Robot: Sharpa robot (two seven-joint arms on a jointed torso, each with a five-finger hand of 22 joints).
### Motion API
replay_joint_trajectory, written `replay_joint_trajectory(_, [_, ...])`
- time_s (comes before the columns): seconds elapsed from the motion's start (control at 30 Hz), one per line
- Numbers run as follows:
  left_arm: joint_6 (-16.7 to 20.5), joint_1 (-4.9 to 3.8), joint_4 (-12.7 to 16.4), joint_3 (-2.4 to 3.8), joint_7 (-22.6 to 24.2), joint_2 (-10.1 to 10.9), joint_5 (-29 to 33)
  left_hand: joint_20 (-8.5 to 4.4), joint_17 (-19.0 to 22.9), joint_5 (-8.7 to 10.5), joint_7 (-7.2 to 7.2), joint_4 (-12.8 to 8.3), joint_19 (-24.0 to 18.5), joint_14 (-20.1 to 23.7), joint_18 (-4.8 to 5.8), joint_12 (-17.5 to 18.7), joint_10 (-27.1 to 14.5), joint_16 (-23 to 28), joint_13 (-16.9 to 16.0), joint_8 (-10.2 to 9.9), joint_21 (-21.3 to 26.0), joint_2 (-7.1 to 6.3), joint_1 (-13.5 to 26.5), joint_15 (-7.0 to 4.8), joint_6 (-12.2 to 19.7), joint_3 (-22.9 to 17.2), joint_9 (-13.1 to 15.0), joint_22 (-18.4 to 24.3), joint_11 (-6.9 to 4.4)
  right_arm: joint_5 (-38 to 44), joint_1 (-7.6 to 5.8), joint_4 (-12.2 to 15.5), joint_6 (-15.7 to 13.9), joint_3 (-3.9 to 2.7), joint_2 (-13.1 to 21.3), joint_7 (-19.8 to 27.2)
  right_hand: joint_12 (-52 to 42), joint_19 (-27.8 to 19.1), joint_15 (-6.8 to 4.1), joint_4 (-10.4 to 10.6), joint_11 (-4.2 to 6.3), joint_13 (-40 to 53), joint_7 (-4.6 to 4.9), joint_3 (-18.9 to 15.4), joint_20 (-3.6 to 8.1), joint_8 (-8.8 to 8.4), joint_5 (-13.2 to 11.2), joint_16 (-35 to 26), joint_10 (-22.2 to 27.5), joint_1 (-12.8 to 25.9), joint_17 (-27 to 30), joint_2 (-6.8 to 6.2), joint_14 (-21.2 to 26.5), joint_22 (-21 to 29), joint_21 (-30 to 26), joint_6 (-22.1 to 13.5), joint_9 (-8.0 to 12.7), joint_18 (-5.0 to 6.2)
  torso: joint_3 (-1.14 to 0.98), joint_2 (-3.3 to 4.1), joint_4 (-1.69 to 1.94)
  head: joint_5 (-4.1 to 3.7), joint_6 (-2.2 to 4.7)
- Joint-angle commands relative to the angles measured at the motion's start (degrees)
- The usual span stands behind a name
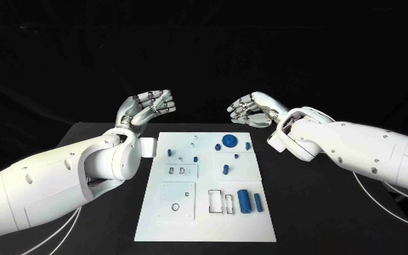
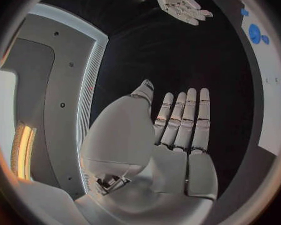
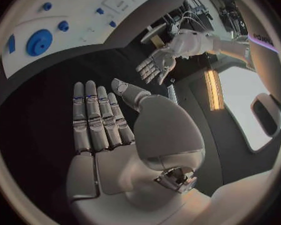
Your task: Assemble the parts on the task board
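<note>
Fingers (image 2: 187, 117) of the left hand (image 1: 146, 106) straight and side by side, thumb set apart, nothing held; seen likewise in the left wrist view as flat silver segments over a smooth pale palm. Fingers (image 3: 93, 115) of the right hand (image 1: 252, 108) equally straight and empty, thumb angled off to one side. Both hands raised above the far end of the black table (image 1: 323, 208), palms turned toward each other, well apart, beyond the far edge of the task board (image 1: 170, 231). Behind each hand, a glossy white arm with rounded shells. Partly readable dark lettering near the upper right edge of the right wrist view. Task board: one flat white rectangular plate lying lengthwise in the middle of the table, matte, with several shallow rectangular outlines and one small ring outline toward its near half. On it, blue parts: one round disc (image 1: 230, 140) near the far edge, the largest piece; two upright-looking cylinders (image 1: 244, 200) lying side by side near the right edge of the near half, the second (image 1: 257, 202) thinner; several small pegs (image 1: 226, 169) scattered across the far half, too small to count surely. Same disc (image 3: 39, 41) plain in the right wrist view, circular with a raised centre.
</note>
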State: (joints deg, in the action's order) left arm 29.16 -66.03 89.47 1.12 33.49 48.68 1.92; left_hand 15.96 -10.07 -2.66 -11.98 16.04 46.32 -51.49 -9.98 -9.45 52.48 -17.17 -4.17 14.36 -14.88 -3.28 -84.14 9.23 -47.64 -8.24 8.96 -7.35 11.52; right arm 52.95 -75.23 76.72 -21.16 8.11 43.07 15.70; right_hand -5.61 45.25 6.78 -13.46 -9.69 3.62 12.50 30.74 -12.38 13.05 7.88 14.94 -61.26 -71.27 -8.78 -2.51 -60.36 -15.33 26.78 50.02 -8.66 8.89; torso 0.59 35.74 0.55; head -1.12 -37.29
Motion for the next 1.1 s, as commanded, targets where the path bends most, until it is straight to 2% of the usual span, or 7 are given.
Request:
replay_joint_trajectory(0.03, [-3.1,-0.07,1.5,0.23,-0.9,0.7,-3.1,-0.29,-0.4,-0.4,-2.1,0.0,1.1,-1.7,-0.66,-0.6,2.0,-0.7,-0.1,0.7,-0.6,-0.06,-0.5,-0.54,-1.3,-0.4,0.2,-0.1,-0.45,16.5,-0.3,-0.1,3.6,-0.07,-0.2,-6.3,1.7,2.8,-2.72,-0.4,2.24,0.3,-1.04,-1.6,2.22,0.64,0.6,1.3,-7.7,-0.3,-2.2,-1.1,-8.4,-6.6,10.2,5.4,-0.6,1.32,0.28,1.44,0.61,-0.6,0.31])
replay_joint_trajectory(0.1, [-3.3,-0.07,2.2,0.35,-1.2,1.0,-3.4,-0.51,-0.6,-0.2,-1.94,0.1,1.7,-2.4,-0.67,-0.6,2.8,-0.9,-0.1,0.8,-0.8,-0.06,-0.6,-0.79,-1.8,-0.5,0.3,-0.1,-0.74,20.4,-0.45,-0.1,4.1,-0.11,-0.4,-7.9,1.4,3.6,-3.41,-0.2,2.74,0.5,-1.39,-2.1,2.51,0.82,0.3,2.9,-8.8,0.1,-3.1,-1.41,-11.2,-7.1,11.2,5.9,-0.8,1.58,0.36,1.71,0.76,-0.66,0.36])
replay_joint_trajectory(0.23, [-3.5,-0.07,3.6,0.57,-1.5,1.7,-3.8,-0.88,-1.0,-0.21,-1.58,0.2,2.6,-3.4,-0.66,-0.5,4.3,-1.2,-0.1,1.0,-1.0,-0.16,-0.7,-1.21,-2.5,-0.6,0.3,-0.1,-1.11,28.2,-0.64,-0.1,5.7,-0.17,-0.8,-11.0,1.5,6.6,-5.23,0.5,4.26,1.1,-2.77,-2.6,4.3,1.1,0.8,6.1,-11.8,1.0,-6.9,-2.64,-16.1,-9.4,15.0,7.7,-1.5,1.6,0.55,2.63,1.19,-0.87,0.7])
replay_joint_trajectory(0.4, [-3.7,-0.06,4.5,0.75,-1.7,2.1,-3.8,-0.92,-1.0,-0.22,-1.55,0.2,2.7,-3.5,-0.65,-0.5,4.5,-1.2,0.0,0.9,-1.1,-0.2,-0.7,-1.25,-2.6,-0.6,0.3,-0.1,-1.14,34.1,-0.69,0.1,6.3,-0.19,-1.5,-13.1,2.0,9.1,-6.13,1.3,4.62,1.1,-3.1,-2.2,5.26,0.49,0.9,9.5,-12.2,1.7,-11.1,-3.69,-19.7,-10.9,17.3,7.9,-1.8,1.59,0.71,3.53,1.71,-1.22,1.12])
replay_joint_trajectory(0.5, [-3.9,-0.06,5.0,0.87,-1.7,2.1,-3.7,-0.92,-1.1,-0.22,-1.55,0.2,2.7,-3.5,-0.65,-0.5,4.5,-1.2,0.0,0.9,-1.1,-0.21,-0.7,-1.25,-2.6,-0.6,0.3,-0.1,-1.14,36.8,-0.67,0.3,6.4,-0.2,-1.9,-14.1,2.0,11.0,-6.56,2.0,4.78,1.1,-3.19,-1.6,5.84,-0.09,1.0,13.1,-11.6,2.2,-14.6,-4.44,-21.8,-12.0,19.0,7.8,-2.1,1.59,0.91,4.11,2.05,-1.31,1.19])
replay_joint_trajectory(0.93, [-4.3,-0.05,5.4,1.01,-1.8,2.4,-3.1,-0.96,-1.1,-0.21,-1.58,0.3,2.8,-3.5,-0.63,-0.3,4.5,-1.1,0.0,0.9,-1.0,-0.33,-0.6,-1.24,-2.5,-0.6,0.3,0.0,-1.11,39.8,-0.56,0.1,7.8,-0.2,-3.1,-15.8,2.1,13.6,-6.18,4.3,3.98,0.9,-2.85,0.3,5.86,-1.28,0.7,24.8,-5.9,2.9,-23.9,-6.6,-22.3,-15.2,22.7,7.2,-3.4,1.49,1.45,5.64,2.76,-1.73,2.35])
replay_joint_trajectory(1.1, [-4.5,-0.05,5.4,1.03,-1.9,2.4,-3.0,-0.96,-1.1,-0.21,-1.58,0.3,2.8,-3.5,-0.63,-0.2,4.5,-1.1,0.0,0.8,-1.0,-0.34,-0.6,-1.23,-2.5,-0.6,0.3,0.0,-1.11,40.5,-0.46,-0.4,8.2,-0.2,-3.7,-16.0,2.0,17.2,-6.01,4.8,3.81,1.0,-2.77,0.5,5.77,-1.37,0.7,29.6,-4.8,2.7,-27.2,-6.9,-23.2,-22.0,27.8,7.1,-3.8,0.51,1.6,6.13,3.05,-2.04,2.46])
